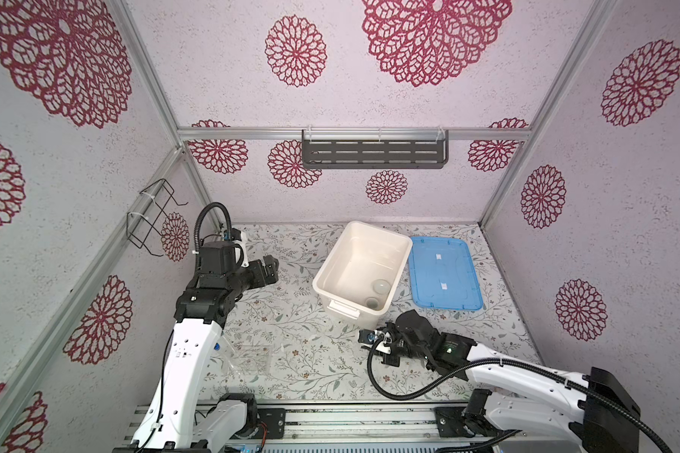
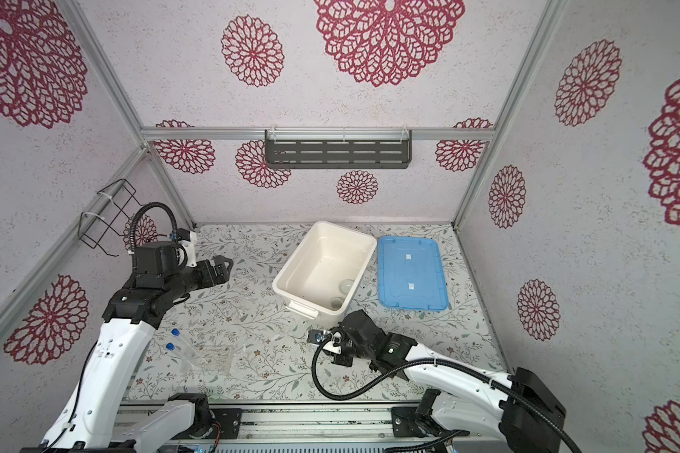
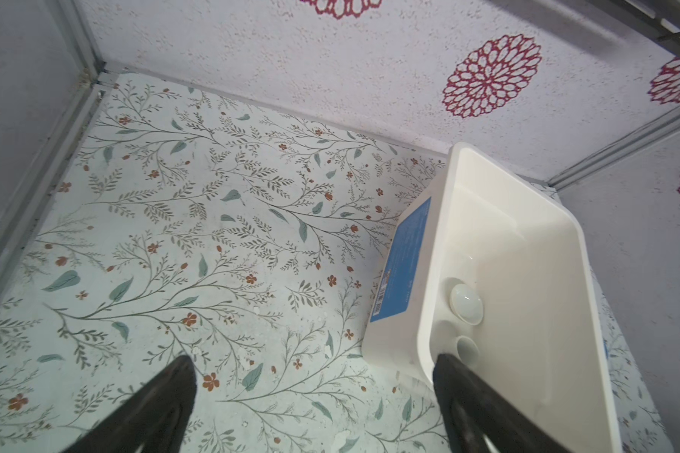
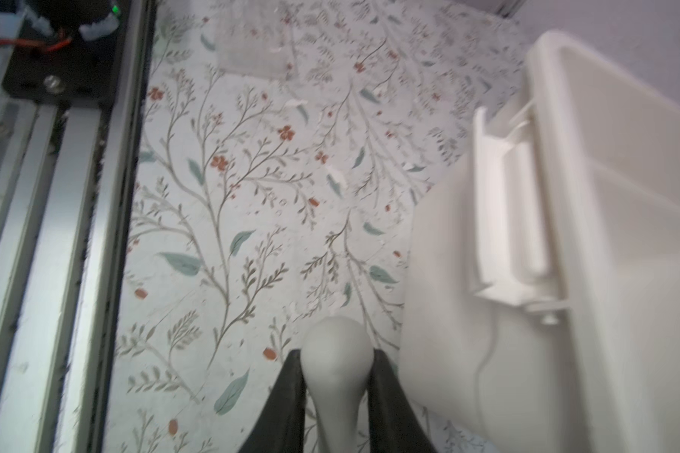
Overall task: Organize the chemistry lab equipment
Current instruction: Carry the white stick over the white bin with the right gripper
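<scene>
**Pestle in the right claw, both bowls lying in the tub**

In the right wrist view we see the white pestle-like stick as a smooth, pale, rounded head. The right claw is clamped on it, with one black finger against each side. The stick hangs over the floral surface, close to the latch end of the big white tub, low in the middle of both top views.

A larger bowl and a smaller bowl, both round and white, lie in the tub's lower right corner, near each other.

At the lower left of a top view, two thin clear tubes with blue caps lie slanted side by side. Their far ends reach the clear plastic rack, and we cannot tell whether they rest on it or beside it.

The left claw is spread wide and holds nothing. It sits at the middle left of the top views.

The flat blue lid lies just right of the tub's long wall. Bare surface stretches between the left claw and the tub, and between the rack and the right claw. A metal rail runs along the bottom edge, and walls close the other three sides.
</scene>
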`<state>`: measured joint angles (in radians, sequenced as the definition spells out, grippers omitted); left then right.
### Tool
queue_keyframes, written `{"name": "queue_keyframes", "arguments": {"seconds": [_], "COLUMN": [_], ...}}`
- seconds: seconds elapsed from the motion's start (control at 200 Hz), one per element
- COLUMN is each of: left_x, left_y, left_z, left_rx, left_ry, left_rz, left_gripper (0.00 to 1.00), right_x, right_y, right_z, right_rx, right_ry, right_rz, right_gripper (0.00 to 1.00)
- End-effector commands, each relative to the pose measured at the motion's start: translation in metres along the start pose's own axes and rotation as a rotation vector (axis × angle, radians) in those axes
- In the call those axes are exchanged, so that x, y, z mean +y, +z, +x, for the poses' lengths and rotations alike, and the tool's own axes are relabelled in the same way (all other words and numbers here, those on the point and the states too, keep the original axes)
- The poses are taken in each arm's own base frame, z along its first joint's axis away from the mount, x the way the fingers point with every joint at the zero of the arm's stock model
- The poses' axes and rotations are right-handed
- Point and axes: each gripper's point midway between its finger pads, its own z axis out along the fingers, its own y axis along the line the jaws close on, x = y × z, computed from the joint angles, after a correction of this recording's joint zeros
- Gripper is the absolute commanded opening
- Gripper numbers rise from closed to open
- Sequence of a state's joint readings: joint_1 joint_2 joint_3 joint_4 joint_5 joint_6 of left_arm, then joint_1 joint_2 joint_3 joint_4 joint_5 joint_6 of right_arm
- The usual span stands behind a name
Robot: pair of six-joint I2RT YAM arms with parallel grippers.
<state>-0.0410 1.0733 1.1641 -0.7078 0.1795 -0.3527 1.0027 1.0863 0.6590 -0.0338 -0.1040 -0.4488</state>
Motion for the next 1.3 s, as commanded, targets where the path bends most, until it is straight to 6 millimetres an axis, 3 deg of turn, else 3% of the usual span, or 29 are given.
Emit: {"name": "queue_keyframes", "arguments": {"seconds": [0.0,0.19,0.355,0.47,0.61,0.656,0.796,1.046,1.291], "left_x": [-0.021,-0.027,-0.023,-0.017,-0.012,-0.011,-0.011,-0.011,-0.01], "left_y": [0.002,0.015,0.019,0.02,0.02,0.02,0.018,0.019,0.02], "left_z": [-0.011,-0.002,0.007,0.015,0.022,0.023,0.024,0.026,0.03], "left_rx": [-0.007,0.07,0.107,0.132,0.153,0.157,0.163,0.183,0.197], "left_ry": [-0.011,-0.039,-0.031,-0.04,-0.037,-0.034,-0.032,-0.034,-0.023], "left_rz": [0.111,0.139,0.091,0.058,0.033,0.029,0.026,0.026,0.019], "left_gripper": [0.99,0.99,0.99,0.99,0.99,0.99,0.99,0.99,0.98], "right_x": [-0.053,-0.097,-0.147,-0.191,-0.214,-0.221,-0.226,-0.232,-0.253], "right_y": [-0.022,-0.025,-0.015,-0.016,-0.01,-0.009,0.009,0.05,0.079], "right_z": [-0.071,-0.118,-0.122,-0.109,-0.093,-0.086,-0.076,-0.039,0.01], "right_rx": [-0.169,-0.205,-0.155,-0.097,-0.076,-0.092,-0.156,-0.15,-0.076], "right_ry": [0.074,0.146,0.278,0.504,0.723,0.804,1.001,1.338,1.418], "right_rz": [0.198,0.272,0.343,0.512,0.66,0.715,0.75,0.82,0.932], "right_gripper": [0.2,0.2,0.2,0.15,0.0,0.0,0.0,0.07,0.1]}}
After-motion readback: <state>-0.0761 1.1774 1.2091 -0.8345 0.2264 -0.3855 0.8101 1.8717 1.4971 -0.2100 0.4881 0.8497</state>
